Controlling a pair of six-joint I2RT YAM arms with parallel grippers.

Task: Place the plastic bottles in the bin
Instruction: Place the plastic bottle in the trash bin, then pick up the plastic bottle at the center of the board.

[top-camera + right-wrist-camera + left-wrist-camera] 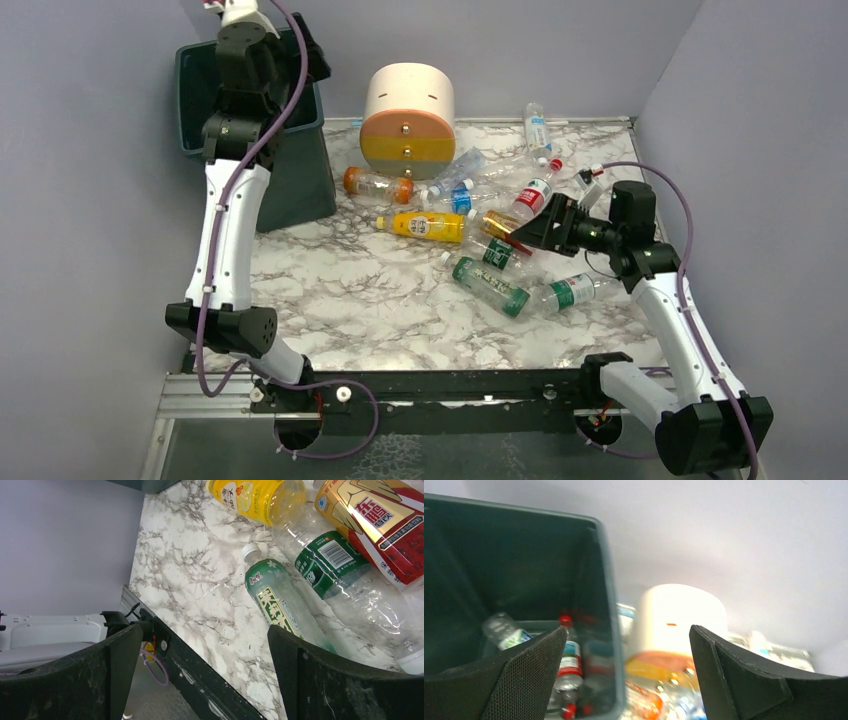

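My left pincer [627,630] hangs open and empty above the bin [300,185], which stands at the far left corner of the surface [340,300]. A round drawer unit [408,115] sits just beside the bin, and the bottles [425,226] lie heaped in front of it and to its right. My right pincer [528,232] is also spread wide, holding nothing, low over a green bottle [280,602]. Only the left wrist view looks into the bin: a red-labelled bottle [569,662] and a clear bottle [504,632] lie at the bottom. From overhead, my arm blocks that.
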